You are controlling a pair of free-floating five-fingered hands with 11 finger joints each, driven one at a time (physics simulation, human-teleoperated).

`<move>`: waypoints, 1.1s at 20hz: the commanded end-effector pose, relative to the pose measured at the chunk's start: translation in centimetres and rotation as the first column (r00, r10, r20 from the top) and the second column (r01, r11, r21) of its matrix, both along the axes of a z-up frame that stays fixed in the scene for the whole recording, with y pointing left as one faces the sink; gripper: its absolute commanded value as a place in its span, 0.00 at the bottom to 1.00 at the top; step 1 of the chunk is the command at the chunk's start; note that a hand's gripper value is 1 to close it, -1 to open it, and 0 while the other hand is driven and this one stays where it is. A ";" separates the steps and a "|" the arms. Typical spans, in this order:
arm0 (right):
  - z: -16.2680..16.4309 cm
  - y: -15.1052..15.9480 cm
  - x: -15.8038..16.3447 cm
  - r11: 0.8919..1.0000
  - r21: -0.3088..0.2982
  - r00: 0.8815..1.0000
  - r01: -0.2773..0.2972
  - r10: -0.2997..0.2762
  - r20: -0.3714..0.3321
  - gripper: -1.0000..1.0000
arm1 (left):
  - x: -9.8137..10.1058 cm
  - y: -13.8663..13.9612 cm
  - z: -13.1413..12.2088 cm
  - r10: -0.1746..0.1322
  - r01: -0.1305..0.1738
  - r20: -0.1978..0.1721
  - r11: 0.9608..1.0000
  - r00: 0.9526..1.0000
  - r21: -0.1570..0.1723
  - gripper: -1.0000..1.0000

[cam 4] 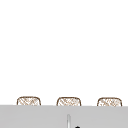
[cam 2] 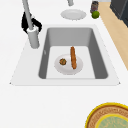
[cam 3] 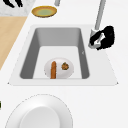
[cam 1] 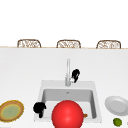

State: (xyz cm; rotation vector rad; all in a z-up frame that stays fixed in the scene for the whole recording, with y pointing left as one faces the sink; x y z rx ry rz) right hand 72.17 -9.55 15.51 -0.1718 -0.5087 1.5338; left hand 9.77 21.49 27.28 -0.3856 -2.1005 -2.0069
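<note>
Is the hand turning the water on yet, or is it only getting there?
Already there: the right hand is at the base of the faucet, fingers curled round its handle. No water shows running. A plate with food waits in the sink. The left hand hangs at the sink's front left corner.

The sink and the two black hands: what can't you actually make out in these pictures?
- Front view: a red ball hides most of the sink floor, including the plate.
- Left side view: the faucet covers much of the right hand.
- Right side view: the top edge cuts off the left hand.
- The small round food is too small to identify.
</note>
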 end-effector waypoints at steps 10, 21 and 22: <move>-2.7 -2.9 0.1 0.993 0.115 1.000 0.005 -0.003 -0.017 1.00 | 0.0 0.0 0.0 0.000 0.000 0.000 1.000 1.000 0.000 0.50; 0.5 -1.7 0.7 0.996 0.086 0.998 0.017 -0.012 -0.055 0.00 | 0.0 0.0 0.0 0.000 0.000 0.000 1.000 1.000 0.000 0.50; 1.4 -1.7 0.5 0.996 0.083 0.997 0.041 -0.035 -0.070 0.00 | 0.0 0.0 0.0 0.000 0.000 0.000 1.000 1.000 0.000 0.50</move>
